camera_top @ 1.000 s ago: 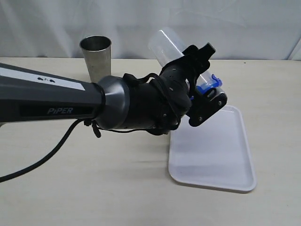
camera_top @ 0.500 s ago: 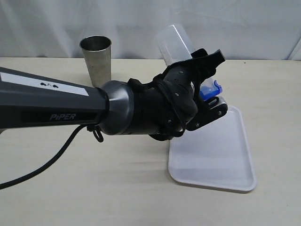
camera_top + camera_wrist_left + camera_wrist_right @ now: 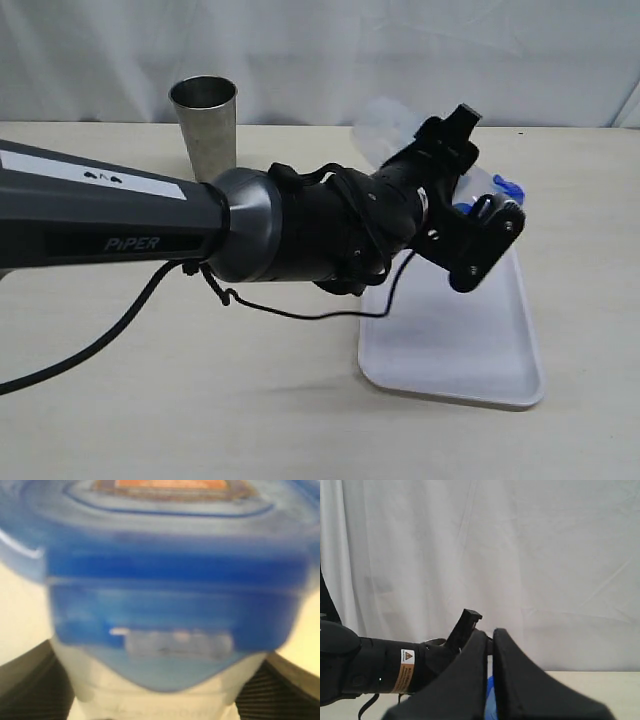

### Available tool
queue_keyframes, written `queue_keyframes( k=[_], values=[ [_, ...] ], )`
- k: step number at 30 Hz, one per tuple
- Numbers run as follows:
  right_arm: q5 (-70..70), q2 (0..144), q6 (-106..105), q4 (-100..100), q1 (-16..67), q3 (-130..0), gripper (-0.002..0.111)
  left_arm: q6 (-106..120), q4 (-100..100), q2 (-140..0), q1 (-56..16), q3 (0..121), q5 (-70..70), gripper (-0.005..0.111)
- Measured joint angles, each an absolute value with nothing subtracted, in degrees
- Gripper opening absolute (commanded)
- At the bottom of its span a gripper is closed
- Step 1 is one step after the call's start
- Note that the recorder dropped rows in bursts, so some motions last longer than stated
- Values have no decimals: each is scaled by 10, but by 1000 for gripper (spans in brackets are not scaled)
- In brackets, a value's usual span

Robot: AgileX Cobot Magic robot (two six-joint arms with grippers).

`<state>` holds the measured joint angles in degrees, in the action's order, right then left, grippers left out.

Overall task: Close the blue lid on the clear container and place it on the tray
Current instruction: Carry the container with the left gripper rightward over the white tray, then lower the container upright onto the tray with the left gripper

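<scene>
My left gripper (image 3: 476, 178) reaches across from the left and is shut on the clear container (image 3: 384, 124). The container hangs steeply tilted above the far end of the white tray (image 3: 450, 350). The blue lid (image 3: 507, 186) sits on its mouth and points to the right. In the left wrist view the lid (image 3: 175, 580) fills most of the picture, blurred, with the container's wall (image 3: 160, 702) between the dark fingers (image 3: 27, 682). My right gripper (image 3: 490, 636) is shut on nothing and faces the left arm (image 3: 370, 670). It is outside the exterior view.
A steel tumbler (image 3: 205, 118) stands upright at the back left of the beige table (image 3: 150, 400). A black cable (image 3: 300, 312) loops under the left arm. A white curtain hangs behind the table.
The left gripper has swung the container to the right and lower, so its lid end now reaches further over the tray. The right gripper has stayed shut.
</scene>
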<state>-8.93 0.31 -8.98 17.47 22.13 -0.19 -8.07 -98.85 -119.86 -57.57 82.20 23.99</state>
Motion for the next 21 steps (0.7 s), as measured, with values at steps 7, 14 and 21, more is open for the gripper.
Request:
queue_keyframes(
  k=[7, 14, 21],
  values=[
    [-87, 3, -90, 175, 221, -2, 5, -366, -963, -1200, -513, 834, -67, 0],
    [-86, 3, -90, 175, 221, -2, 5, -428, -769, -1226, -443, 840, -285, 0],
    [-86, 3, -90, 175, 221, -2, 5, -414, -522, -1305, -421, 842, -460, 0]
  ],
)
